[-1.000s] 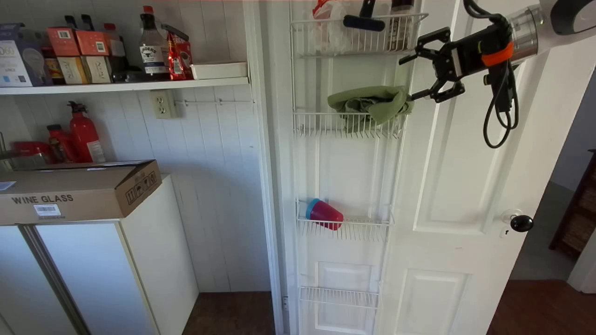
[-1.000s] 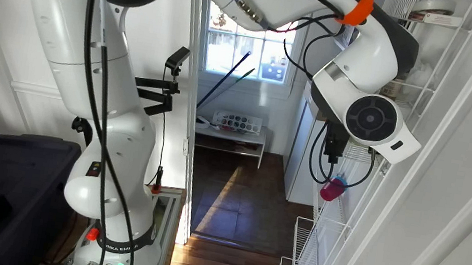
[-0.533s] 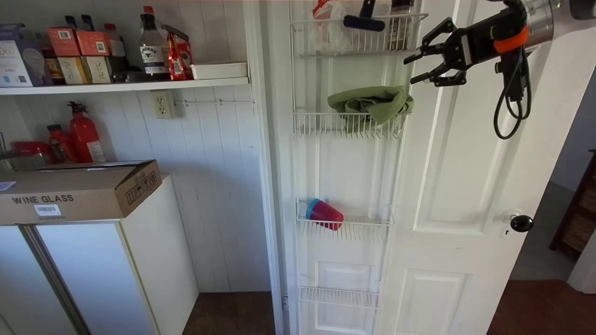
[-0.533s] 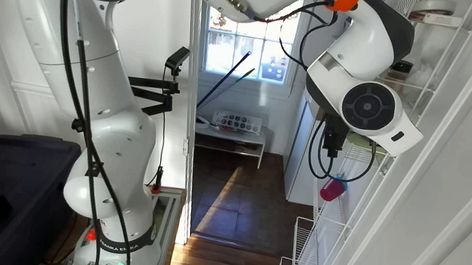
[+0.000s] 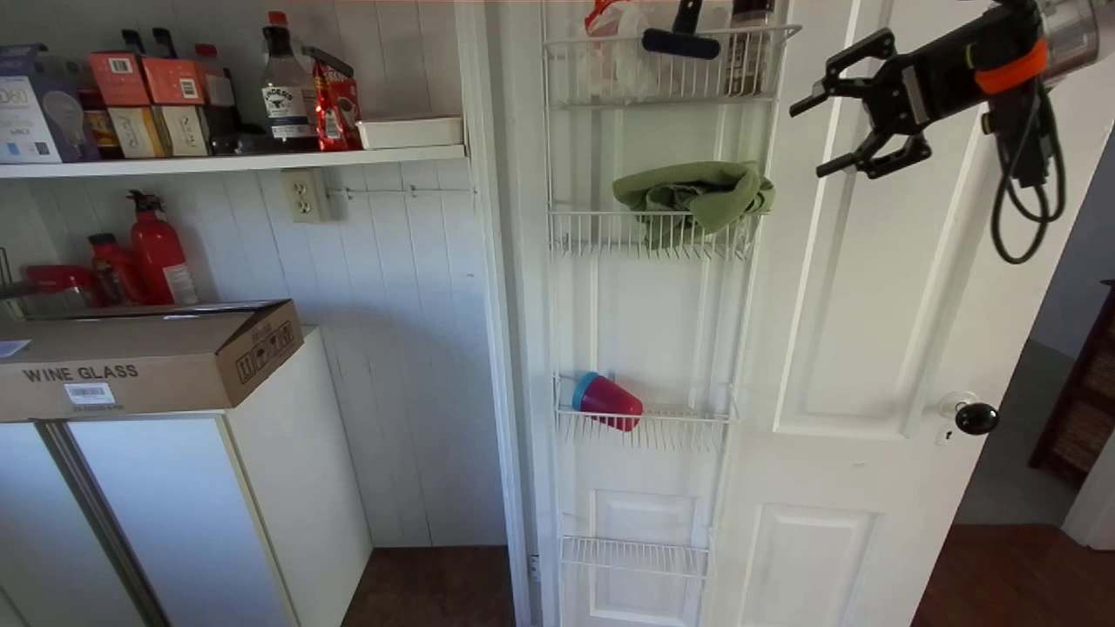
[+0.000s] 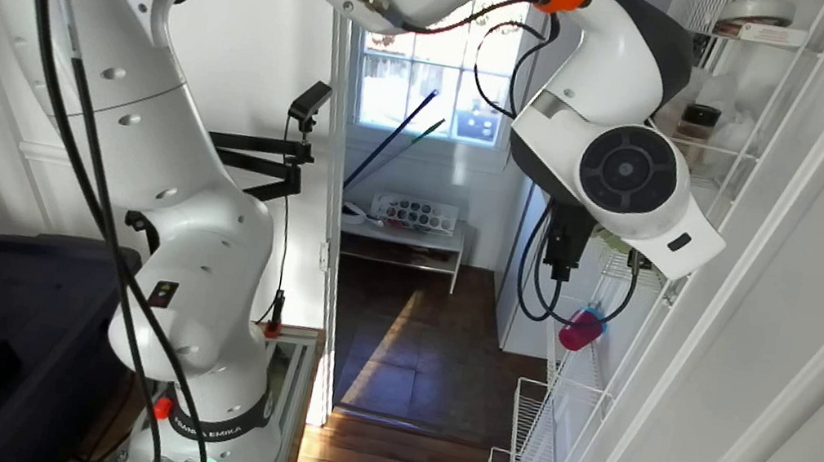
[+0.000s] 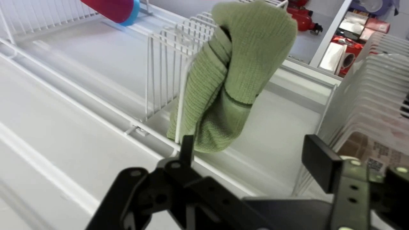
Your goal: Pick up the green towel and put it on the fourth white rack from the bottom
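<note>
The green towel (image 5: 697,187) lies bunched on a white wire rack (image 5: 601,233) on the door, its right end hanging over the rack's side. It also shows large in the wrist view (image 7: 249,54), and a small part shows in an exterior view (image 6: 613,243) behind the arm. My gripper (image 5: 816,138) is open and empty, right of the towel and slightly above it, apart from it. In the wrist view the gripper (image 7: 252,156) has its fingers wide apart, with nothing between them; the towel lies beyond them.
A higher wire basket (image 5: 671,78) holds a plastic bag, a black-handled tool and a jar. A red and blue cup (image 5: 610,401) lies on the rack below the towel. A lower rack (image 5: 634,556) is near the floor. The door (image 5: 854,348) stands behind the gripper.
My open gripper has moved up and then right, away from the towel, where its lower fingertip was at the towel's right edge. The towel has stayed in place on the rack.
</note>
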### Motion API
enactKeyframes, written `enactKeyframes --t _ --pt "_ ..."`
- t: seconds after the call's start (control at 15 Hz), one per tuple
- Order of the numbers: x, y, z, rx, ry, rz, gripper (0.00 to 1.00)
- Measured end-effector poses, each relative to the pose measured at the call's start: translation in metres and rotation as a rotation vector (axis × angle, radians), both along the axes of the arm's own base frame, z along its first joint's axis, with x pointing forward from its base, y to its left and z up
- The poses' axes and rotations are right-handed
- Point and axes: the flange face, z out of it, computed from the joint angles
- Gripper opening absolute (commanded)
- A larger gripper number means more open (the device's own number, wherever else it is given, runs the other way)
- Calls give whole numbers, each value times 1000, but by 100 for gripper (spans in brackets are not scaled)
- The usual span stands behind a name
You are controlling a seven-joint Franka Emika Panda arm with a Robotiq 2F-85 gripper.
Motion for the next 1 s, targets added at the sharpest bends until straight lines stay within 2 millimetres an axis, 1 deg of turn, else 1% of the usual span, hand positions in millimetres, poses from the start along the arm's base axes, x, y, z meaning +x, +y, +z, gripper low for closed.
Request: enactKeyframes --t 0.2,0.53,0.73,0.93,1.0 --pt "-19 -13 -1 -39 53 0 100" --pt "-57 -35 4 -120 143 15 100" --pt "-80 -45 11 -164 198 16 100" --pt "-102 -52 21 -168 226 2 100" --pt "-106 -54 23 -166 222 0 100"
